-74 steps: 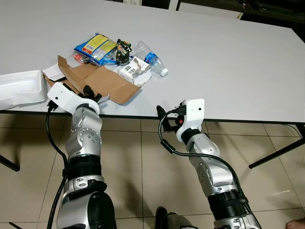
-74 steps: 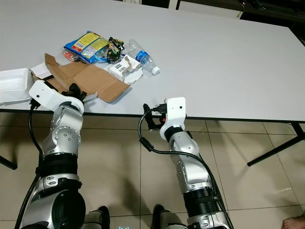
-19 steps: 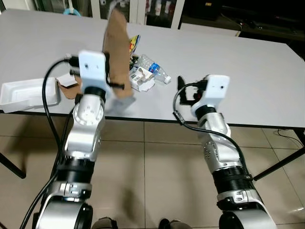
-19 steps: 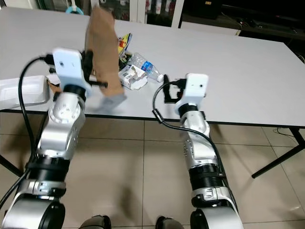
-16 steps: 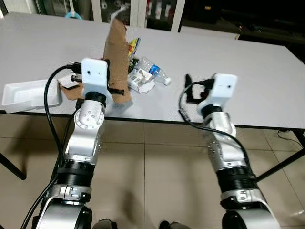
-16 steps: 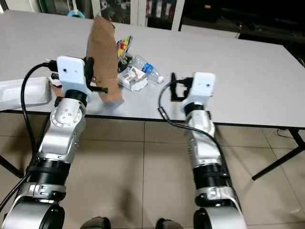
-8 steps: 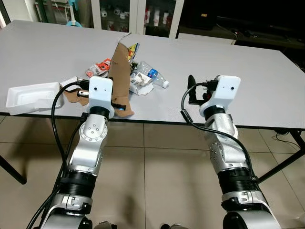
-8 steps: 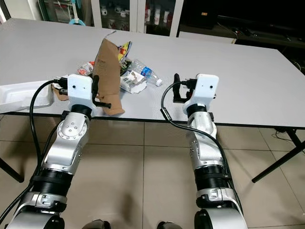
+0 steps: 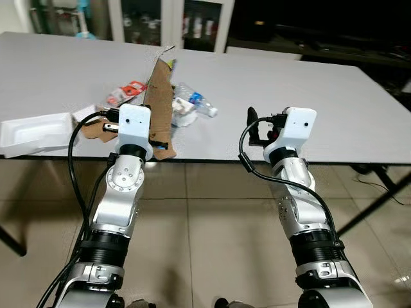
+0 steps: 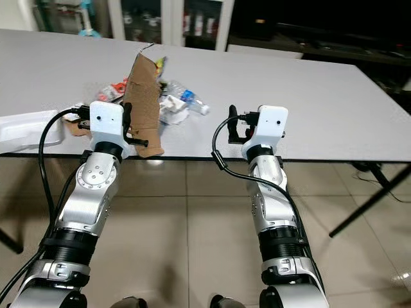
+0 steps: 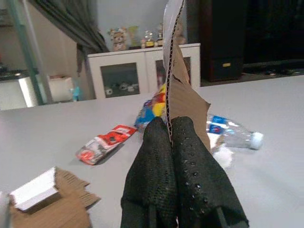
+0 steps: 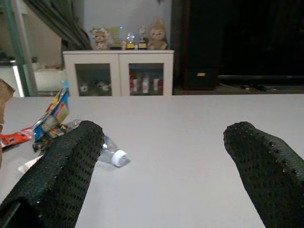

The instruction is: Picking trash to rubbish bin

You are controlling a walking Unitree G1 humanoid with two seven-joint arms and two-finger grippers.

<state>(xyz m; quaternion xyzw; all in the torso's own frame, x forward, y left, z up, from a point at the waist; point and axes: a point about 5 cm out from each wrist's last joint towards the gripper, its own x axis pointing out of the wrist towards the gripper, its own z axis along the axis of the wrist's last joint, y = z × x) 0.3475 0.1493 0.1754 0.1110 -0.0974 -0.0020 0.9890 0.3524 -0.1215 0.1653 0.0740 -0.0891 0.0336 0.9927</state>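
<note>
While our two arms reach over the near edge of the grey table, we see at the far left a white foam tray lying open with nothing in it that we can make out. Just beside it lies a torn cardboard scrap with a small white piece on it. Next comes our left gripper, its fingers pinched tight on the edge of one brown cardboard sheet, which stands nearly upright above the table's front edge. Behind that sheet lies the rest of the trash: one red snack wrapper, one blue and yellow snack bag, and one clear plastic bottle lying on its side with a blue label and a white cap. Some crumpled white packaging sits near the bottle. No writing on any label is sharp enough for us to read. Further right, well apart from the pile, our right gripper hovers over bare tabletop with its fingers spread wide and holding nothing.
</note>
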